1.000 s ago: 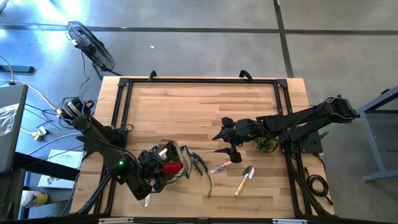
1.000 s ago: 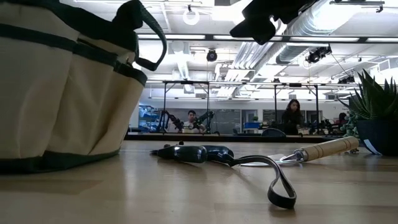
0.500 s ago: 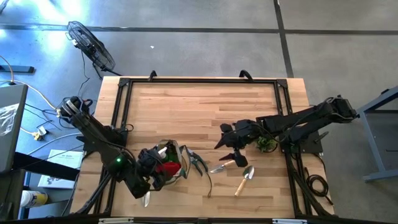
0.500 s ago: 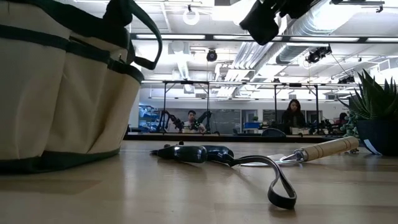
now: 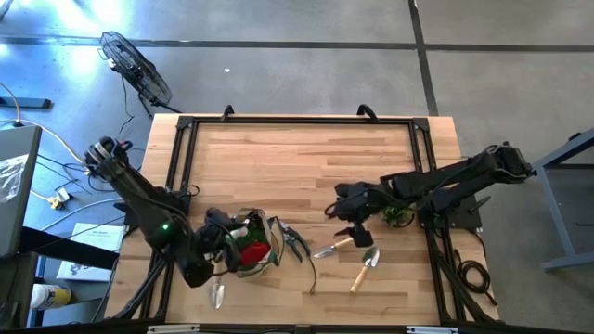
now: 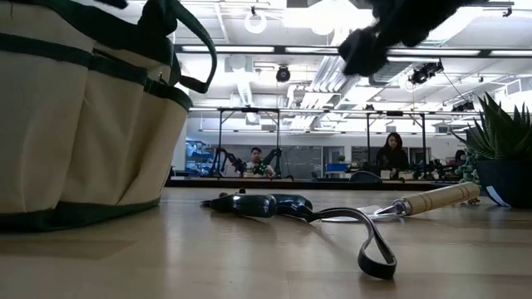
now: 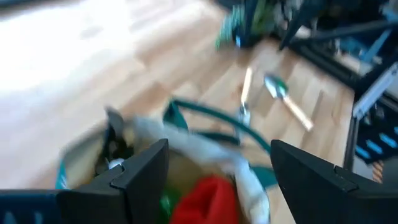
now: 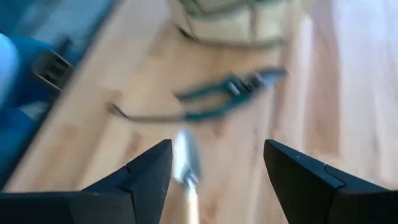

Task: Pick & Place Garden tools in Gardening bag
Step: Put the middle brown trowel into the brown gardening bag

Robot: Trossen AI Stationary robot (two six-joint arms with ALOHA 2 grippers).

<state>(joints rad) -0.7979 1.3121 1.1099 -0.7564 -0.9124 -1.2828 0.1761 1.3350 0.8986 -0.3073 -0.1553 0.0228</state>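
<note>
Gardening bag (image 5: 249, 243) near table's (image 5: 278, 158) front edge, my left gripper (image 7: 217, 180) over it, fingers apart, empty. Right gripper (image 8: 214, 168) above trowel (image 8: 186, 171), fingers apart.

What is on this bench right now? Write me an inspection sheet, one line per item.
Surface: wooden table, dark frame.
Job's things: gardening bag near the front left, red cloth item inside; pruners beside it; three trowels lying loose.
Clutter: potted plant at the right.
Grippers: left gripper open over the bag, empty; right gripper open above a trowel, empty.
Cables: loops at the table's front right and on the floor left.
Surroundings: fan on the floor; people far behind.
</note>
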